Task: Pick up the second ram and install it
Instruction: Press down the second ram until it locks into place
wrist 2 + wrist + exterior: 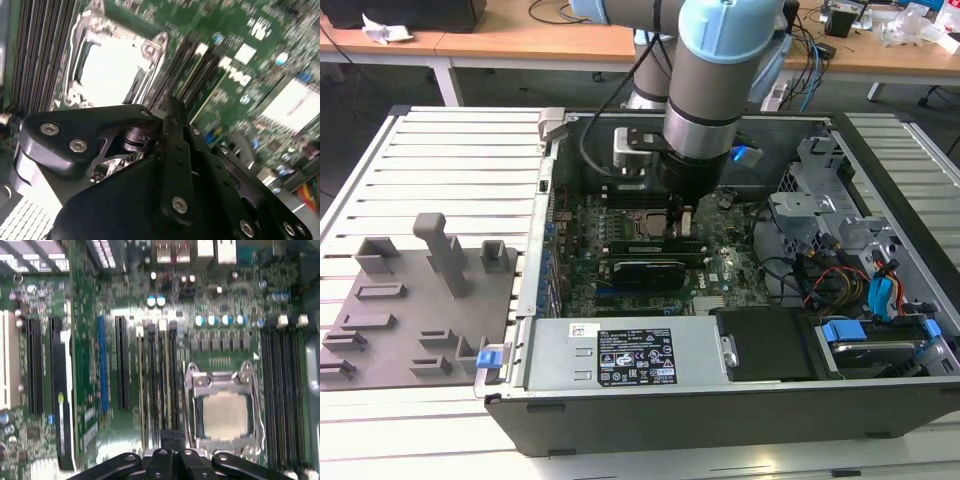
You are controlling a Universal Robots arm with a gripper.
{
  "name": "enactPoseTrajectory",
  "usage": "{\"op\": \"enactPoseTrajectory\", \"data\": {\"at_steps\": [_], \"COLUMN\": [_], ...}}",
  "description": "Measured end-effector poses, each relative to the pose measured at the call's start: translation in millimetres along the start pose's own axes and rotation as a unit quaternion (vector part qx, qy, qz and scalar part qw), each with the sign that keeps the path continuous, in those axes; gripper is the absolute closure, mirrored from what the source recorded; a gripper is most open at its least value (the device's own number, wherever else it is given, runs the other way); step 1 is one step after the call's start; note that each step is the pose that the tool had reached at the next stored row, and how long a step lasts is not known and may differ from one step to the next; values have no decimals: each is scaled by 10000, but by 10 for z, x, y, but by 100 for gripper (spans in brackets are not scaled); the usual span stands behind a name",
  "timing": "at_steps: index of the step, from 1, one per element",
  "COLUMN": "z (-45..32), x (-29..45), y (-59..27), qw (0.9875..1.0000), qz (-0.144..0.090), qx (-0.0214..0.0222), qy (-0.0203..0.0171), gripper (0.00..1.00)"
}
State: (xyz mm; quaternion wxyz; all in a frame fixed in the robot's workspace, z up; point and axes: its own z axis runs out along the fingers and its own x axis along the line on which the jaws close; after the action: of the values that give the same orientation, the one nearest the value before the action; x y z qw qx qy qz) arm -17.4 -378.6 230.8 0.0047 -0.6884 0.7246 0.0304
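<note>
Pincer (678, 226) first: it hangs low inside the open computer case (620, 425), on the end of the arm, right over the motherboard (735, 268). You cannot tell from these views whether it is clenched or released.

Look beneath it in the exterior view and you'll see a long, thin green stick, apparently the second ram (645, 244), lying along the memory slots just beside the CPU socket (640, 221). Whether the stick is gripped or sitting in a slot is not clear. In the first wrist view the pincer (172, 441) sits over the row of memory slots (157, 380) next to the socket (225, 415), and the second wrist view places it (172, 116) by the same socket (110, 65).

Inside the case you also have a black card (642, 272) standing near the slots, a grey box (570, 360) with a label along the front wall, and coloured cables (820, 280) beside a drive bay (860, 335) toward the exterior view's right.

Outside the case, on the exterior view's left, the grey tray (390, 325) carries its upright moulded blocks.
</note>
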Motion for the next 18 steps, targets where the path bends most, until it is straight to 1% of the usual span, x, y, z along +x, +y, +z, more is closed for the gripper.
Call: {"op": "enactPoseTrajectory", "data": {"at_steps": [2,3,7,8,9,11,12,15,17,18], "z": [10,21,35,42,43,42,32,-14,-45,-75], "x": [10,17,26,29,29,30,28,18,9,4], "y": [176,305,461,523,535,535,519,358,222,195], "qw": [10000,10000,10000,10000,10000,10000,10000,10000,10000,10000], "qz": [-3,-3,-3,-3,-3,-4,-1,-3,-1,-1], "qx": [25,37,53,59,58,58,58,41,6,1], "qy": [-1,-1,-3,-5,-3,-3,-6,-3,-4,-6], "gripper": [89,89,89,89,89,89,89,89,89,89]}}
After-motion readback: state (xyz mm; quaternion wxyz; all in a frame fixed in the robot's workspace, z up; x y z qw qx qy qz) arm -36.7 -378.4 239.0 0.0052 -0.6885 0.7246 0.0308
